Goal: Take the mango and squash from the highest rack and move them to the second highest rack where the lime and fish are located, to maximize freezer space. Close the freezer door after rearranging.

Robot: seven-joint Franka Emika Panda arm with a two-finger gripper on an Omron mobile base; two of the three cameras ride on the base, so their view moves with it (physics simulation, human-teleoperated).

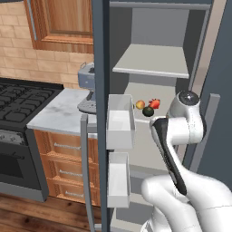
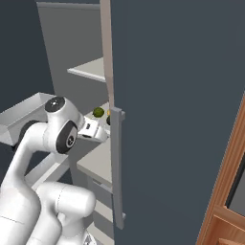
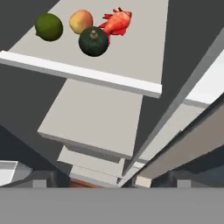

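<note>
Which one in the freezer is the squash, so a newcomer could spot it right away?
Start at the open freezer and find the shelf that carries four small items grouped together. The squash sits at the front of that group, touching the mango, with the lime and fish to either side. It alone is near-black green.

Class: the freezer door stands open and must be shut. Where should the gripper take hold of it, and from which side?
Take the freezer door by its long vertical bar handle, near mid-height, from the outer face. The bar stands clear of the door, so the fingers can probably close around it.
</note>
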